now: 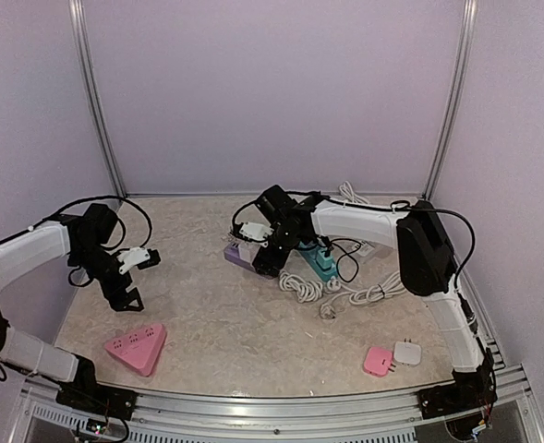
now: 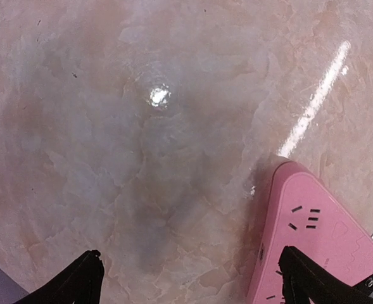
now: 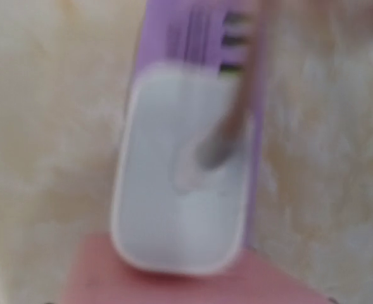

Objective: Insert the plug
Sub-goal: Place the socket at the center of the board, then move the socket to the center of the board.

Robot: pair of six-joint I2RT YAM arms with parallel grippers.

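A purple power strip (image 1: 238, 256) lies at the back middle of the table. My right gripper (image 1: 265, 256) is down on its right end. The blurred right wrist view is filled by a white plug (image 3: 183, 183) sitting flat on the purple strip (image 3: 195, 35), its grey cable (image 3: 227, 126) leading away. The gripper is opening at the plug, and a pink blur at the bottom hides the fingertips. My left gripper (image 1: 126, 281) (image 2: 192, 282) is open and empty, above bare table beside a pink triangular power strip (image 1: 137, 347) (image 2: 313, 234).
A teal power strip (image 1: 322, 262) and coiled white cables (image 1: 341, 291) lie just right of the right gripper. A pink adapter (image 1: 378, 360) and a white adapter (image 1: 406, 353) sit at the front right. Frame posts and walls close in the back and sides.
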